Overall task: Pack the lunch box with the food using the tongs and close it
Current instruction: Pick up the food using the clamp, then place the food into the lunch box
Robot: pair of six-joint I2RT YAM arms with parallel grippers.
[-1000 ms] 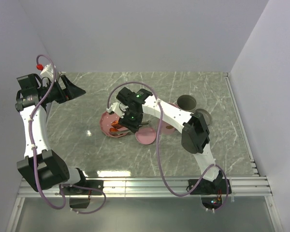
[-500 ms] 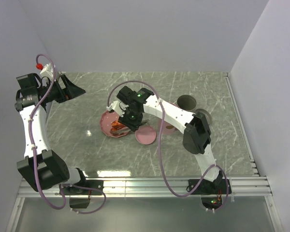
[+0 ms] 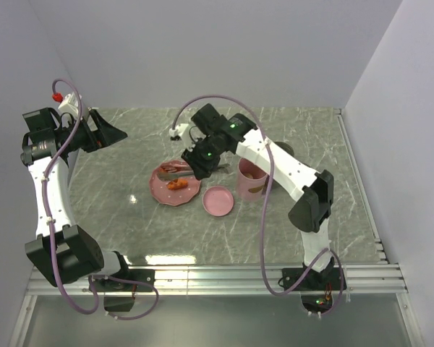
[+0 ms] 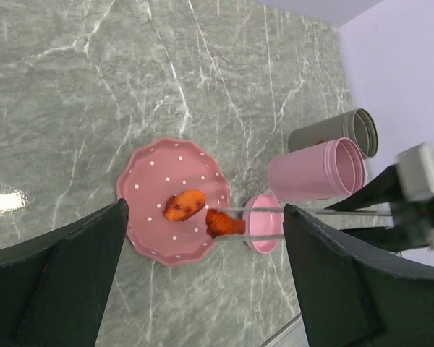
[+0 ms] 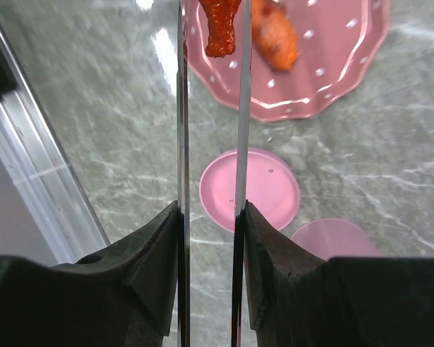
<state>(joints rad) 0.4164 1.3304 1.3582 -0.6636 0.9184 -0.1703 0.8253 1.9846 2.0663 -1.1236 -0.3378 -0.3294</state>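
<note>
My right gripper (image 5: 210,211) is shut on the silver tongs (image 5: 242,108), whose two arms run away from me between the pads. Their tips pinch an orange-red piece of food (image 5: 220,25), held above the far part of the pink dotted plate (image 5: 333,65). A second orange piece (image 5: 276,37) lies on that plate. From above, the right gripper (image 3: 197,165) hangs over the plate's (image 3: 163,194) far side with the tongs (image 3: 175,171) pointing left. The pink lunch box (image 3: 252,178) stands open to the right, with its round lid (image 3: 219,201) flat beside it. My left gripper (image 3: 105,134) is open, far left.
A grey cup (image 4: 343,132) lies behind the lunch box (image 4: 315,170) in the left wrist view. The table's metal rail (image 3: 217,275) runs along the near edge, and white walls close off the back and right side.
The right arm has risen and pulled back from the plate, carrying the tongs with one orange-red piece lifted off it. The tongs' arms have closed in. The left arm has not moved.
</note>
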